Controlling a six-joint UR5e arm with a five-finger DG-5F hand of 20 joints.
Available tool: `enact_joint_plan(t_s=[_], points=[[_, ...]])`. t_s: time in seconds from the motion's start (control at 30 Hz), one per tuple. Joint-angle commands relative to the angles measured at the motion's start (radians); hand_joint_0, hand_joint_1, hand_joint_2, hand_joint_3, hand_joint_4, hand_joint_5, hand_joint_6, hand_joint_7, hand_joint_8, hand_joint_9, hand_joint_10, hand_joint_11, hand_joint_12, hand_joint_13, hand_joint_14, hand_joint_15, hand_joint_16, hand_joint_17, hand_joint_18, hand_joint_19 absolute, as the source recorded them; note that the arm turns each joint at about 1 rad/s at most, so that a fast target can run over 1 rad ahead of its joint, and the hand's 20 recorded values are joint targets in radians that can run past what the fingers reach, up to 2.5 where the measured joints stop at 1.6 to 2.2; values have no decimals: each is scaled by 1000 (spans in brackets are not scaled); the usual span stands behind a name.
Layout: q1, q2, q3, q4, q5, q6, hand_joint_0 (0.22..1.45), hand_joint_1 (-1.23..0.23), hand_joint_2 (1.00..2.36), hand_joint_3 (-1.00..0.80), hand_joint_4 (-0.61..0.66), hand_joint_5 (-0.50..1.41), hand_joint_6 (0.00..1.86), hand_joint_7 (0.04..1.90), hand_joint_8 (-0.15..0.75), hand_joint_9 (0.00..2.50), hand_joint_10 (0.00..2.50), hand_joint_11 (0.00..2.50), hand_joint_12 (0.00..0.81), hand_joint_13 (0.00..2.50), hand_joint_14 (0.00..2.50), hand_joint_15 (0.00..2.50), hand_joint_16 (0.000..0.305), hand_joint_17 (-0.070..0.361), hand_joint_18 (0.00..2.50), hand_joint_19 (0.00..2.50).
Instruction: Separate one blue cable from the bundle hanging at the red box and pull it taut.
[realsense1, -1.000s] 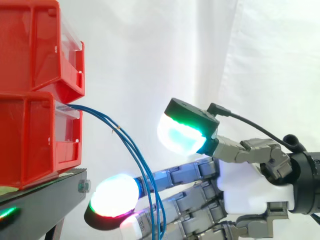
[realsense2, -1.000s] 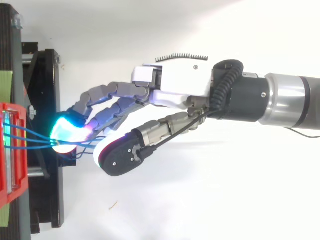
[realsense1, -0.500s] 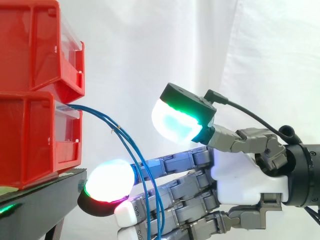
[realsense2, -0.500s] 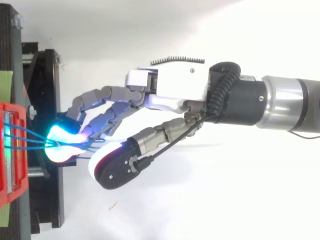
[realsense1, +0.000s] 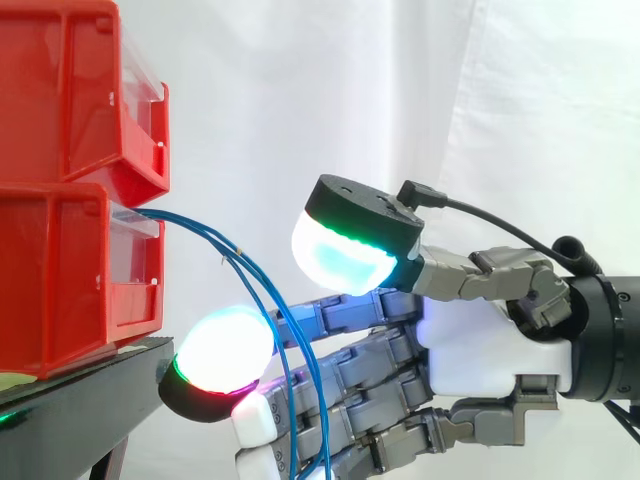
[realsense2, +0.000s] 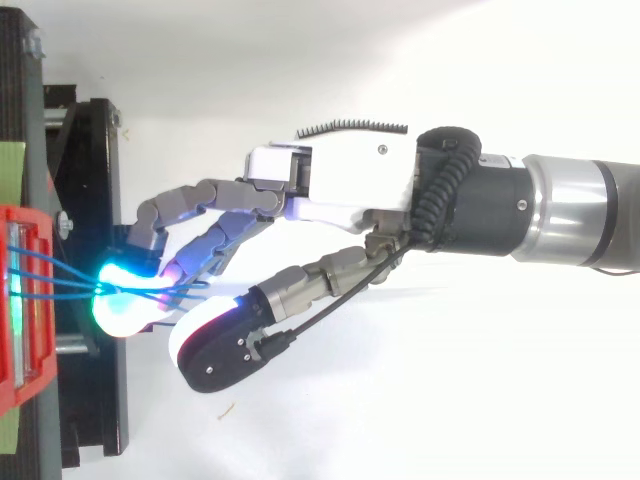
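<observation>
Blue thin cables sag from the red plastic box; the hand lies unclenched among them; closing now could catch several.

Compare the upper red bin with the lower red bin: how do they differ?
Blue cables hang from the front of the lower red bin; none leave the upper red bin. The lower red bin rests on the black stand; the upper red bin sits stacked on it. Both are red with a clear front panel.
</observation>
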Motion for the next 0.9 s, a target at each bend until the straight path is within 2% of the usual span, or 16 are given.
enact_joint_plan(t_s=[0.0,0.17,0.3,0.6,0.7,0.87], points=[[-5,6,1,-12,-4,-4,602,-662,1010,-337,263,-155,503,1033,293,729,9,399,343,691,13,390,42,95,605,607],[-8,18,1,-28,-20,-17,631,-666,1011,-277,263,-150,502,1049,301,745,11,404,349,716,13,395,43,97,626,601],[-9,24,1,-30,-18,-35,636,-670,1011,-275,267,-148,502,1056,302,750,9,406,349,723,13,399,43,97,630,606],[-9,24,3,-36,-20,-41,624,-669,1010,-317,246,-141,502,1112,298,758,11,431,343,730,16,415,42,94,626,622],[-11,29,3,-39,-20,-41,600,-627,1008,-381,251,-133,502,1146,299,779,9,446,346,748,14,421,42,94,635,629],[-12,52,3,-85,-20,-73,584,-563,1005,-428,230,-120,500,1206,307,821,10,461,348,784,16,424,42,94,656,625]])
